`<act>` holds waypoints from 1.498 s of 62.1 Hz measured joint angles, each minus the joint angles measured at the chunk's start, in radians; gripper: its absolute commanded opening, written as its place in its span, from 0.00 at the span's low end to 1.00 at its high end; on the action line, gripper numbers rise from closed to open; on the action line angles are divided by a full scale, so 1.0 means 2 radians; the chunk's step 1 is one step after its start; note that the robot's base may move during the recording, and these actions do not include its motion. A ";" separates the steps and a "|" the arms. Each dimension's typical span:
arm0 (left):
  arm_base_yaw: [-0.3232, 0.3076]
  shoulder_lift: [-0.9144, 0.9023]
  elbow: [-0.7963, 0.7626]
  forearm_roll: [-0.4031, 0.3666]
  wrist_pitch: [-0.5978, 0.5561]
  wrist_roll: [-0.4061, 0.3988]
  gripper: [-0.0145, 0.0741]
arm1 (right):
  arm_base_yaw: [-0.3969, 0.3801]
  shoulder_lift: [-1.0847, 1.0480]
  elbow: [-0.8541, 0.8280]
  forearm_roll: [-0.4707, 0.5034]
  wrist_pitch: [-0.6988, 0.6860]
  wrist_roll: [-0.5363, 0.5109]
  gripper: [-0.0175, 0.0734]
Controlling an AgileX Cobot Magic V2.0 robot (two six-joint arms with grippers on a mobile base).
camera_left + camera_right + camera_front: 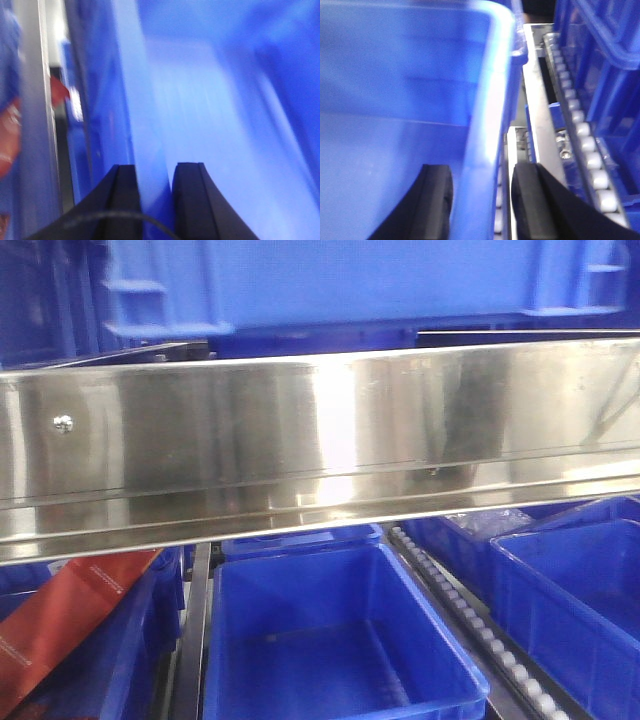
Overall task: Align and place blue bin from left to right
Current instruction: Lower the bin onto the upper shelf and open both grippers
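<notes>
Closest to us in the front view, a polished steel beam (320, 440) runs across the whole width, rising a little to the right. Above and behind it we see the blue bin (330, 280), its long side facing us and its long axis lying left to right. It is saturated blue plastic with ribbed, stepped ends. Its bottom edge shows above the beam, with a gap beneath it. Below the beam, an open lower bin (340, 640) shows a bare floor, a roller track (470, 610) runs along its right side, and a red packet (70, 620) leans at far left.

From the left wrist, the picture is smeared. The left tool (156, 167) straddles a wall of the blue bin. The pale rim fills the gap and touches both black fingers (122, 200), so we read it as clamped on that wall. The wall runs straight ahead of the tool, and the bin's interior spreads to its right.

From the right wrist, the right tool (481, 170) has one finger inside the bin and one outside, with the rounded rim between them. A sliver of space shows beside the outer finger, so we cannot tell whether it is clenched. The rim runs straight ahead of the tool. White rollers (580, 125) line a steel rail to its right.
</notes>
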 measured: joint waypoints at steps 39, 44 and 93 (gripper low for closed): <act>-0.015 0.000 -0.003 -0.046 -0.001 0.010 0.84 | 0.006 -0.004 -0.005 0.039 -0.046 0.015 0.77; -0.016 -0.002 -0.004 -0.049 -0.005 0.010 0.85 | 0.007 -0.008 -0.005 0.039 -0.043 0.015 0.74; -0.016 -0.140 0.025 0.070 0.030 0.063 0.17 | 0.007 -0.066 -0.010 0.027 0.078 0.018 0.11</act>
